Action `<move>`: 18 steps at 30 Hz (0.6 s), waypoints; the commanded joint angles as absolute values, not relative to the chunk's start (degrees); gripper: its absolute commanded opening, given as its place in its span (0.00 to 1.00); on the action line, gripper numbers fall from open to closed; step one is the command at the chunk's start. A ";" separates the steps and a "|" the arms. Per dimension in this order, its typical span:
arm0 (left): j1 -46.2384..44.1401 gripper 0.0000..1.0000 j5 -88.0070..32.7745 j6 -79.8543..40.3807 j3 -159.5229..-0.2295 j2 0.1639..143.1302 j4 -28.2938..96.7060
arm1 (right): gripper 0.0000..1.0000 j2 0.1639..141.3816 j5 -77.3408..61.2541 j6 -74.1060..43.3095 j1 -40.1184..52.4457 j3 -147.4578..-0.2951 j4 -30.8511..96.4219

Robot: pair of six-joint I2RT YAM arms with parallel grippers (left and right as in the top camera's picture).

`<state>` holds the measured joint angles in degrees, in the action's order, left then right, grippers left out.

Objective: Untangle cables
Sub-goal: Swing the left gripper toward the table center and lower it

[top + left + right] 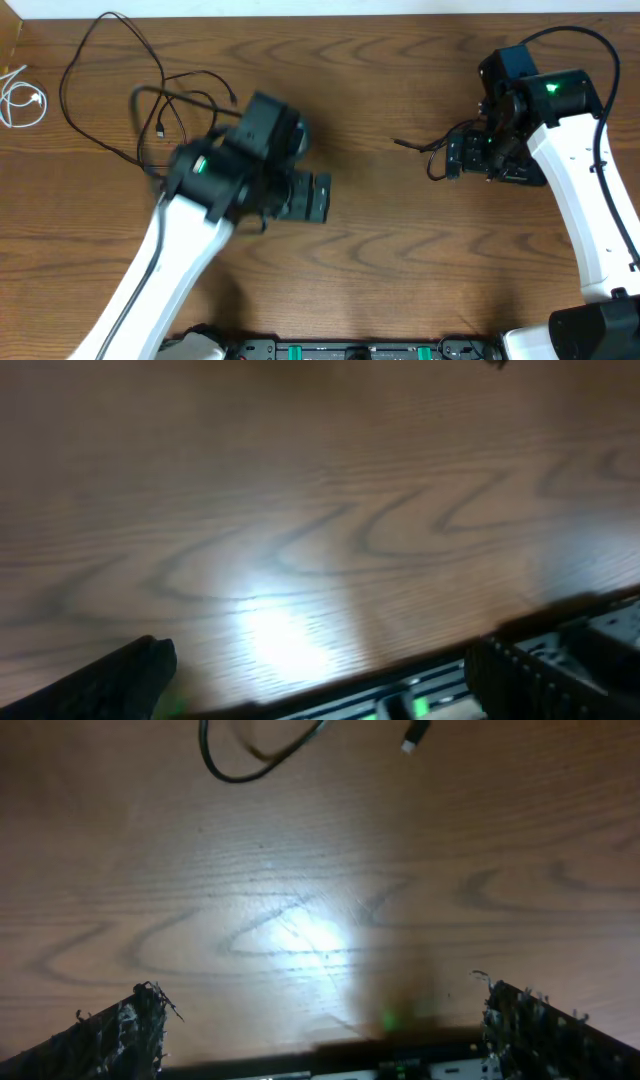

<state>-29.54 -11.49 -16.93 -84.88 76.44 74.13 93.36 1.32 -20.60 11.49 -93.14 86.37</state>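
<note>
Left tool and right tool both gape wide, empty. On the brown wooden surface, a thin black looped cable and a coiled white cord lie behind the left tool. A second black cable lies just ahead of the right tool.

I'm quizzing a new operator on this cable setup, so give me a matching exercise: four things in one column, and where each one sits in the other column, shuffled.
Column one
1. thin white cord
2. long thin black cord
3. bunched black cord
4. left pincer

Column two
A. open above a bare stretch of the brown wooden table
B. coiled at the table's far left edge
C. just ahead of the open right pincer
D. sprawled in wide loops across the back left of the table

Pairs: 1-B, 2-D, 3-C, 4-A
</note>
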 commanded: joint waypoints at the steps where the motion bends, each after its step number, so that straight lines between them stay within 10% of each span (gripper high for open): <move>1: -32.36 0.97 -1.80 -21.23 -81.73 72.01 76.55 | 0.99 92.95 0.97 -21.63 11.57 -92.97 84.40; 5: -33.19 0.97 -1.65 -24.58 -75.37 66.46 77.95 | 0.99 92.97 0.89 -26.02 12.05 -92.92 81.54; 10: -33.19 0.98 -1.67 -29.58 -67.57 61.82 77.08 | 0.49 92.97 -0.05 -32.82 12.10 -92.90 76.97; 18: -33.19 0.97 -2.13 -37.89 -65.32 62.87 77.12 | 0.55 93.01 -2.24 -32.73 13.63 -91.59 69.04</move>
